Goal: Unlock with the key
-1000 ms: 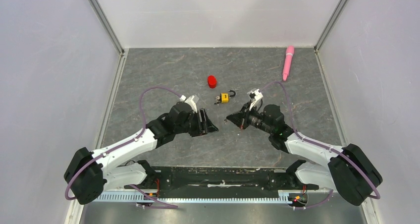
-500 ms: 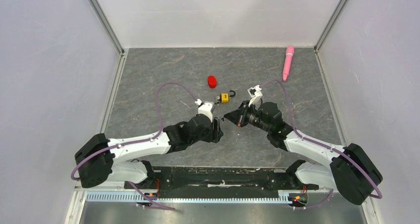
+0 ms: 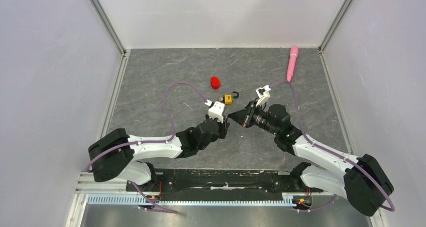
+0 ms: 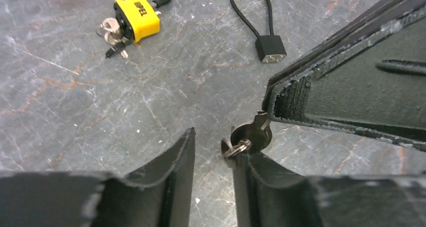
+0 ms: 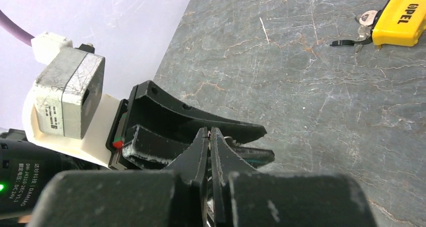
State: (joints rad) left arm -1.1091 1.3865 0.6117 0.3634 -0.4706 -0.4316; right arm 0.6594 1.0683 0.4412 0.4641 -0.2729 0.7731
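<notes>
Tip to tip above the desk (image 3: 150, 81): the left gripper (image 4: 213, 146) stands open and empty. The right gripper (image 4: 274, 94) is pressed closed on the key (image 4: 251, 135), gripping its narrow end. The key's round head and small ring poke out towards the left arm. Seen from the left wrist, the key does not hang in the gap. It sits just above the finger on the right of that view, its long axis slanting up into the right gripper's tip. A handover looks likely, and it would turn on that small sideways offset. The yellow padlock (image 4: 136, 18) lies well beyond both tips, other keys at its base, the black cord (image 4: 271, 48) nearby.
</notes>
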